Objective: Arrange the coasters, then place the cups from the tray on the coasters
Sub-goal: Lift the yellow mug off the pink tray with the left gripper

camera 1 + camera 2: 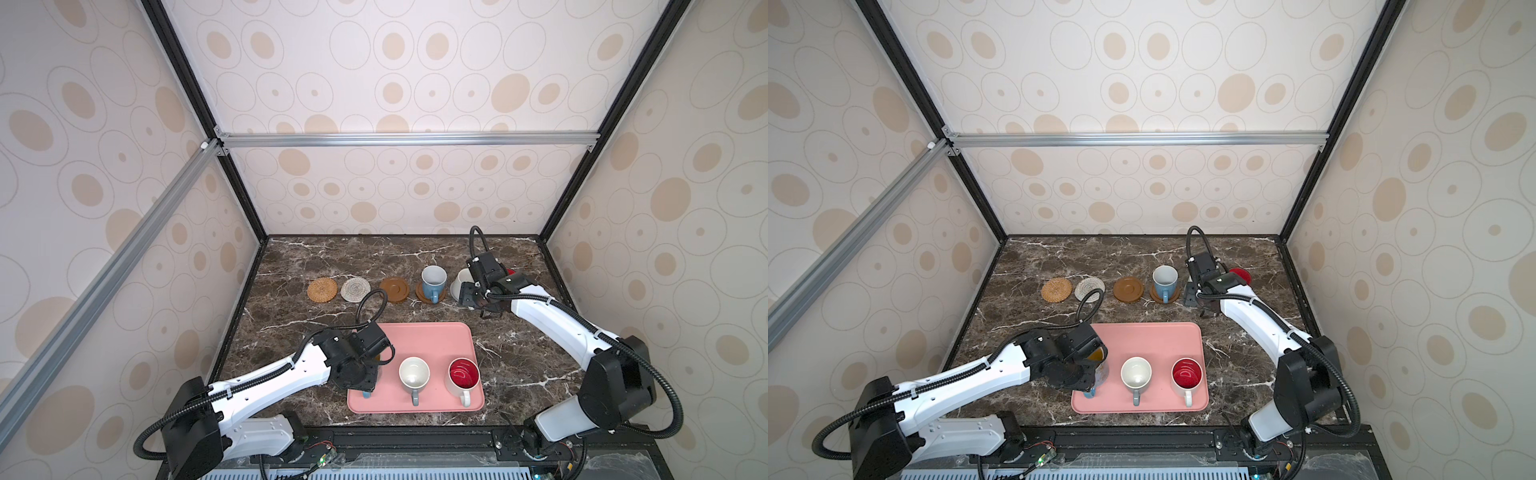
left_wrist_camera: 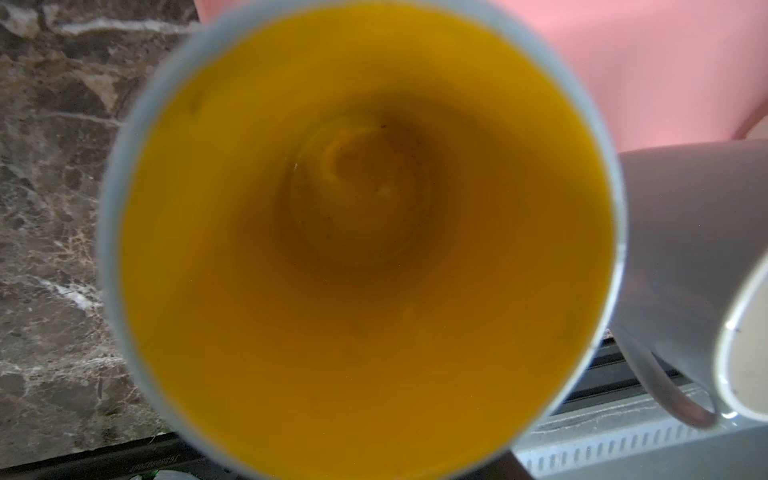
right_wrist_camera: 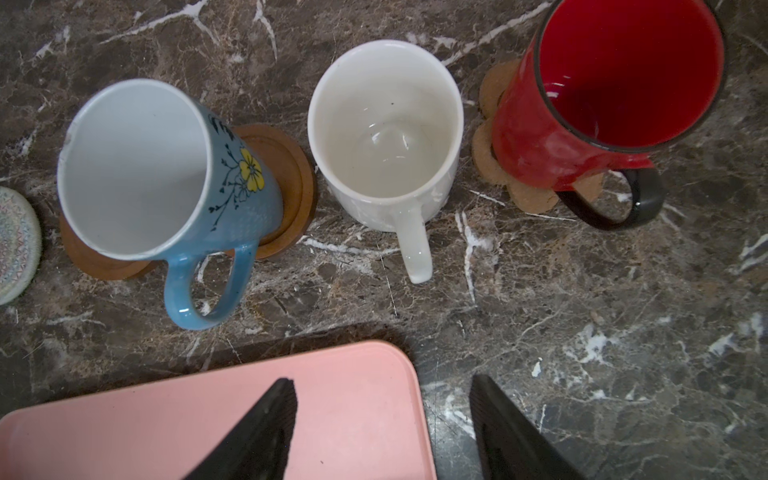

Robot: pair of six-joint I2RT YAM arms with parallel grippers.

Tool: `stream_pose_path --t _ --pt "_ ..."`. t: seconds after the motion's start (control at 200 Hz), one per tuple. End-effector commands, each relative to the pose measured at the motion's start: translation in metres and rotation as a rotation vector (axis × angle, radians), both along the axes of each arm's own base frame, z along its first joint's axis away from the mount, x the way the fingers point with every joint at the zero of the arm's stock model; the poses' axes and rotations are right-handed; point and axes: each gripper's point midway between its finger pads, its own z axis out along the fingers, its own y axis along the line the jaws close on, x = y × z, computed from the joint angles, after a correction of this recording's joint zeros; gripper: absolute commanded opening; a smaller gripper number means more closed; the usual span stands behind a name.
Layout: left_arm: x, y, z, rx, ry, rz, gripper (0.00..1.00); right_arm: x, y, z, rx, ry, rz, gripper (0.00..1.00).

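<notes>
On the pink tray [image 1: 432, 340] stand three cups: a patterned blue cup with a yellow inside [image 1: 1100, 368] at the left, a grey cup with a white inside [image 1: 414, 372] and a white cup with a red inside [image 1: 463, 372]. My left gripper [image 1: 368, 378] is down over the yellow-inside cup [image 2: 353, 228], which fills the left wrist view and hides the fingers. Behind the tray, the light blue cup [image 3: 137, 166] stands on a brown disc coaster [image 3: 286, 166], and the red cup [image 3: 602, 83] on the paw coaster [image 3: 532, 195]. The white cup [image 3: 386, 124] stands between them. My right gripper [image 3: 380, 386] hangs open and empty in front of them.
Three bare coasters lie in a row left of the light blue cup: tan rattan [image 1: 322, 289], cream woven [image 1: 355, 289] and a brown disc [image 1: 395, 290]. The enclosure walls close off the marble table at the back and sides. The grey cup [image 2: 685, 249] stands close beside the yellow-inside one.
</notes>
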Motion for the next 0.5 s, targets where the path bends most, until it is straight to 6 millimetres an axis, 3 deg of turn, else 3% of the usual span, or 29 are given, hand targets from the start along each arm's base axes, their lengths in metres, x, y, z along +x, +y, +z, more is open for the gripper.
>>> stream_pose_path --t 0.0,0.495 --pt "0.010 0.004 -0.003 0.026 -0.059 0.030 0.45 -0.003 -0.008 0.005 -0.005 -0.013 -0.030 0.70" --pt "0.037 0.007 -0.011 0.053 -0.156 0.057 0.37 -0.004 -0.008 0.008 0.000 -0.012 -0.035 0.70"
